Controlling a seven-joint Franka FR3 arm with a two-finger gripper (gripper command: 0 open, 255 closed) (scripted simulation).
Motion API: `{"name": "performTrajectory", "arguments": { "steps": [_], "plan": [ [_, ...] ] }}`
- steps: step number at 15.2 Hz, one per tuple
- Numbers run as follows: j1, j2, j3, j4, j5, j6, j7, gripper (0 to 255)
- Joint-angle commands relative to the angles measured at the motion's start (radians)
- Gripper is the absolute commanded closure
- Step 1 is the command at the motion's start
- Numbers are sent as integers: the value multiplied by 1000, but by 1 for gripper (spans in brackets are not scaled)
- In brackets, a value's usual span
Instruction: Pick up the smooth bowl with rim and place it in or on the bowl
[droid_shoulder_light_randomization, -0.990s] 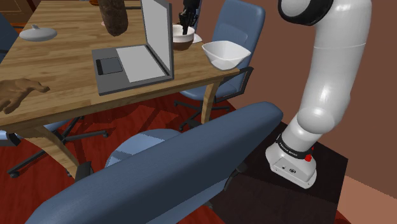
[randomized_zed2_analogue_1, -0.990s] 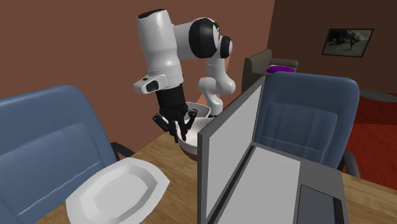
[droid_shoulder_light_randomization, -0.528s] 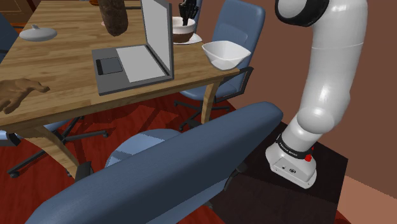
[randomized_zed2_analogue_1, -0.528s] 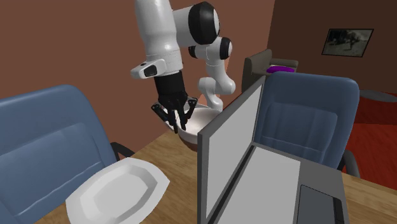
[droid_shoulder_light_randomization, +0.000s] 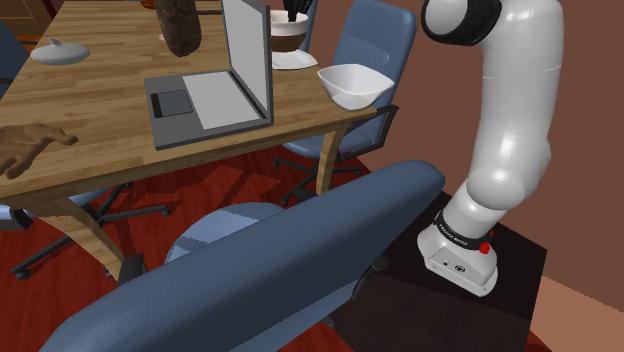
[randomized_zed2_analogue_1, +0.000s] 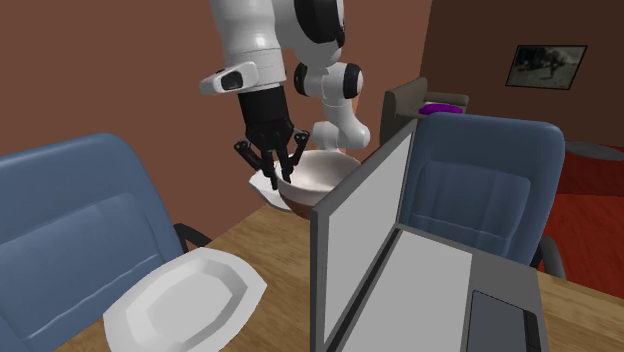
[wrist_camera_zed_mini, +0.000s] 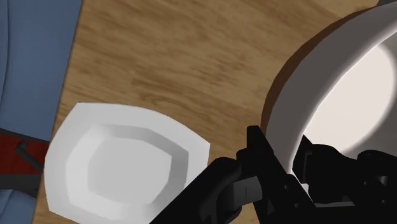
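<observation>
A wooden table (droid_shoulder_light_randomization: 100, 130) fills a room with reddish-brown walls and a red floor, with a framed picture (randomized_zed2_analogue_1: 545, 65) hanging on the far wall in the second exterior view. Above the table's far corner, the robot's black gripper (randomized_zed2_analogue_1: 272, 180) clamps the rim of a round bowl (randomized_zed2_analogue_1: 320, 172), white inside and brown outside. One finger sits inside the rim and the other outside. The round bowl appears to hang clear of the tabletop, tilted slightly. A white angular bowl (randomized_zed2_analogue_1: 190, 300) sits near the table's edge, close beside the held bowl but apart from it. From the wrist, it lies just past the fingers on bare wood.

An open grey laptop (droid_shoulder_light_randomization: 210, 90) stands mid-table, and its raised screen hides part of the round bowl in both exterior views. Blue office chairs (randomized_zed2_analogue_1: 70, 210) ring the table, and one chair back crosses the shoulder view's foreground. Further along the table lie a brown hand-shaped object (droid_shoulder_light_randomization: 30, 145), a dark brown upright object (droid_shoulder_light_randomization: 180, 25) and a small white lidded dish (droid_shoulder_light_randomization: 58, 50).
</observation>
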Motion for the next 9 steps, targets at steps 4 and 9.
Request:
{"name": "performTrajectory", "arguments": {
  "steps": [4,9],
  "plan": [
    [-12,-13,-2,37,2,-51,-4,255],
    [-45,-255,-27,-309,-2,39,-84,255]
  ]
}}
